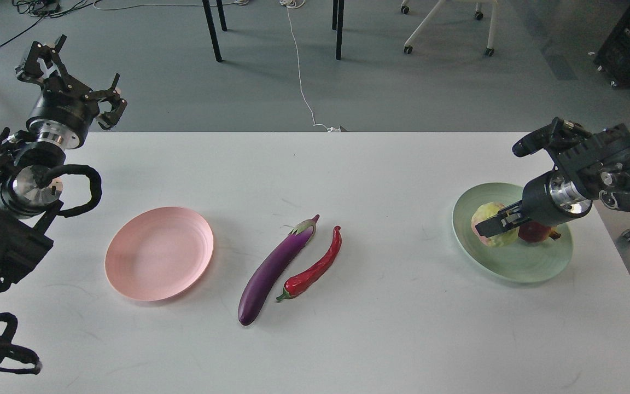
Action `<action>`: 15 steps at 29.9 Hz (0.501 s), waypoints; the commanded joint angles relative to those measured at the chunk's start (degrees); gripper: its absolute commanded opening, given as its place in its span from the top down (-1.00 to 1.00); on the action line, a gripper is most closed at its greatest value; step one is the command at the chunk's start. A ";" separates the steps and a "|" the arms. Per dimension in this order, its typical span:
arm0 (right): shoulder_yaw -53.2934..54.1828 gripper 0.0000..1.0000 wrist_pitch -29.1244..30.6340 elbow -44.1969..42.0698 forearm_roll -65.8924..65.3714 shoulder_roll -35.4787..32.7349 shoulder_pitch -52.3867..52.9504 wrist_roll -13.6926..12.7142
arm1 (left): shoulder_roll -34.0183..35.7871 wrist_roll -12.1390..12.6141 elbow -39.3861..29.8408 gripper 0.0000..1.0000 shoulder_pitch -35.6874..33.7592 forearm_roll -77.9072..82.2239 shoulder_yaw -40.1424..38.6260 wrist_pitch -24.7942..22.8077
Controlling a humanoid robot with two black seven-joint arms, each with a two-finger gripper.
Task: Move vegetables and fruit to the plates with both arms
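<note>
Jaws first, from the left: the left gripper [71, 76] hangs raised off the far left corner of the surface [380, 339], well apart from the pink plate [159, 253], its black claws spread and holding nothing. That plate lies bare. To its right, near the middle, the eggplant [275, 269] and the red chili pepper [315, 268] lie side by side on a slant, very close together, the eggplant's cap pointing away from the robot and the pepper's toward it. Further right from the pink plate, the green plate [512, 265] already carries the yellow-green fruit [489, 223] and the pomegranate [534, 232]. The right gripper [498, 224] sits low over that plate, right at the bumpy fruit; its fingers are dark and overlap the fruit, so I cannot tell whether they are parted or closed on it. By my reading the fruit half is about done and the vegetables remain for the pink plate. To do that well, the left arm should take the eggplant near its middle, jaws across its width, so the glossy skin does not slip and the pepper beside it is not knocked; the right arm should lift straight up so neither round fruit rolls off. White and matte, the surface shows faint scuffs. Beyond the pink plate, past the far edge, grey floor carries a white cable [301, 82], black table legs [212, 30] and a wheeled chair base [446, 27].
</note>
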 commanded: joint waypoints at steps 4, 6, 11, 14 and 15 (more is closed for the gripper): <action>2.14 -0.94 -0.79 -0.04 0.35 -0.84 -1.71 -0.05 | -0.02 -1.91 0.01 -0.96 -0.17 0.11 0.08 0.51; 2.58 -0.96 -0.61 0.04 0.53 -0.84 -1.71 -0.14 | 0.15 -1.56 0.10 -0.96 -0.26 0.11 0.08 0.43; 7.22 -0.96 -0.43 -0.39 0.79 -2.94 -0.74 -0.05 | 0.50 0.02 -0.08 -0.96 -1.14 0.90 3.23 -0.36; 18.80 -0.96 -0.35 -3.45 1.58 -6.45 -1.53 -0.31 | 2.43 0.29 -0.77 -0.96 -4.20 3.61 7.54 -2.90; 23.63 -0.96 -0.35 -5.04 2.28 -7.69 -2.14 -0.40 | 3.05 0.12 -1.82 -0.96 -5.17 5.71 9.03 -3.52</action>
